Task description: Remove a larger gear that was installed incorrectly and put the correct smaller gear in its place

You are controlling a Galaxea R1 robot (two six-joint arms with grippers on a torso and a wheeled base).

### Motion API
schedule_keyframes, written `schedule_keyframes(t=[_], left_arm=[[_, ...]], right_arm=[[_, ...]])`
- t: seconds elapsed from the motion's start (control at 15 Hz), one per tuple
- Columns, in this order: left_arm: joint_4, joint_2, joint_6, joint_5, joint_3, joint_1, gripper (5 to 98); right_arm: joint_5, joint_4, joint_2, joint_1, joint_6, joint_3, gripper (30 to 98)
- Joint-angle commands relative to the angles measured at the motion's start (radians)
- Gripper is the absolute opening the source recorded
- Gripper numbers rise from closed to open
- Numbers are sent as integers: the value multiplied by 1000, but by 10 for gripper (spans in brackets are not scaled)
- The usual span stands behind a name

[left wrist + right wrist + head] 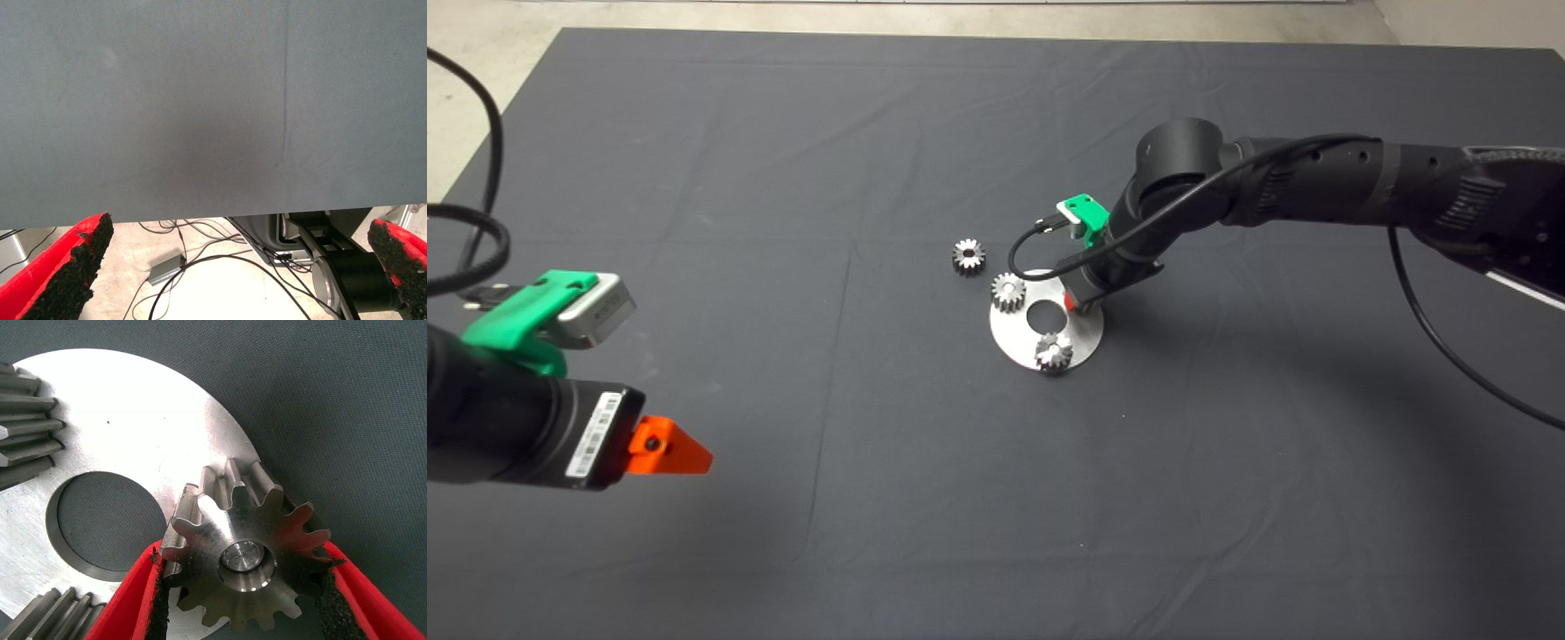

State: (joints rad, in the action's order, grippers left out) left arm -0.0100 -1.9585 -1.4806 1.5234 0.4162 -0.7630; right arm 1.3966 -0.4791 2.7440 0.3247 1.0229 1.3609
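The right tool is down on the round plate, closed on the larger gear, a pad against its teeth on each side. That gear sits on the plate's rim, a pin showing in its hole. Two small gears also stand on the plate. The smaller gear lies on the table, just beside the plate. The left tool hangs wide open and holds nothing, at the table's near left edge.

gears on plate

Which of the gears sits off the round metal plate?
The dark-faced smaller gear lies alone on the mat, just beyond the plate. Two other gears rest on the plate; the right gripper brackets another.
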Motion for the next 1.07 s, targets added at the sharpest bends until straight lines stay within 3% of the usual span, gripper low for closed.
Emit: schedule_keyframes(t=[0.0, 0.53, 1.0], left_arm=[[15, 0, 0, 4, -11, -16, 981], [15, 0, 0, 3, -11, -16, 981], [16, -1, -6, 6, -4, -16, 981]], right_arm=[[-7, 10, 6, 36, 3, 1, 473], [-7, 76, 7, 142, 3, -14, 473], [12, 83, -24, 145, 3, -18, 470]])
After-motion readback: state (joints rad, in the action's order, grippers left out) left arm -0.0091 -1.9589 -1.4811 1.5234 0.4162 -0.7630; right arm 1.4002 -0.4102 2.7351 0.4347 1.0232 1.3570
